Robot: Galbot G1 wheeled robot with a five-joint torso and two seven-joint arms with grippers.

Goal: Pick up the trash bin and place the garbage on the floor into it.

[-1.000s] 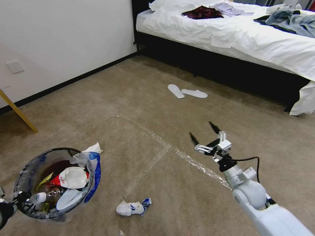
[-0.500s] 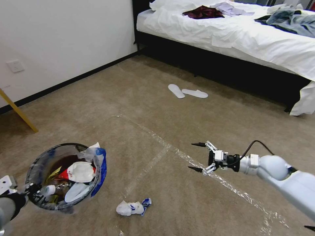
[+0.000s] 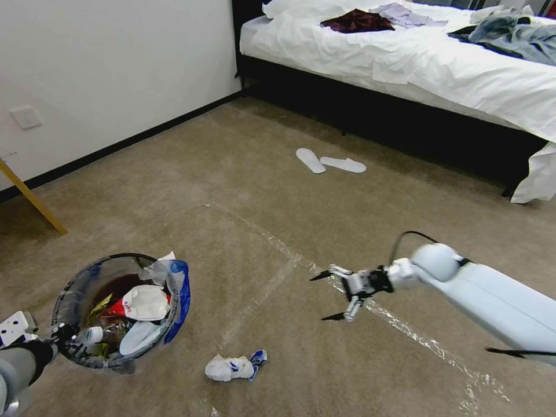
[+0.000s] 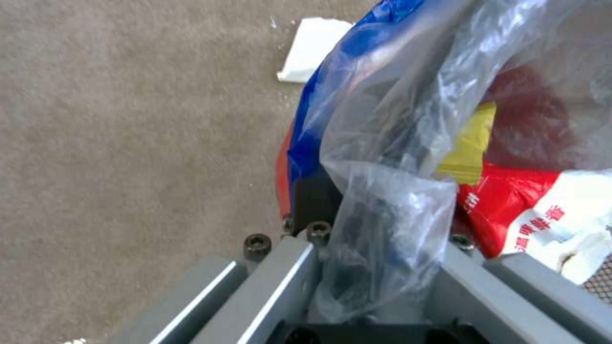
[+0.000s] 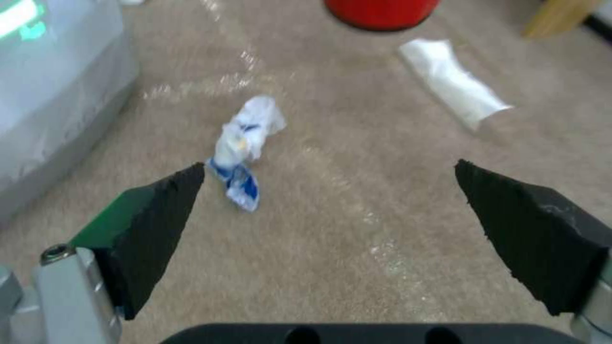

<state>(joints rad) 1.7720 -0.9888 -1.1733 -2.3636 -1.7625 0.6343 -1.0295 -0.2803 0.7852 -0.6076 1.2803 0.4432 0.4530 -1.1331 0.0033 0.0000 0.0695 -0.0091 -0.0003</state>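
I used the trash bin [image 3: 119,310] as my reference. Nearest me, my left claw [image 3: 58,339] sat at the bin's near rim, clamped on that rim through the clear liner bag [image 4: 382,191]; the bin had barely shifted in the last second. Inside it lay a red-and-white wrapper [image 3: 142,302], a yellow scrap [image 4: 468,148] and a bottle.

What had changed was on the other side. A second before, my right claw [image 3: 331,296] was pointing away from the bin toward the bed; it had since swung round and dropped, so its tips faced back toward the bin, jaws spread wide and holding nothing. I took that to mean I was lining up on the crumpled white-and-blue tissue [image 3: 234,367], which lay on the carpet just beside the bin, on the right-claw side. That piece was not yet picked up.

A white tissue [image 3: 165,260] lay against the bin's far side, half hidden by the bag's blue edge. My left claw's fingers were buried under plastic, so I read the grip only from the wrist view. The bin's base was cut off in the right wrist view [image 5: 381,13].

Farther off, past the tape line, two white slippers [image 3: 329,161] lay near the bed [image 3: 417,63].
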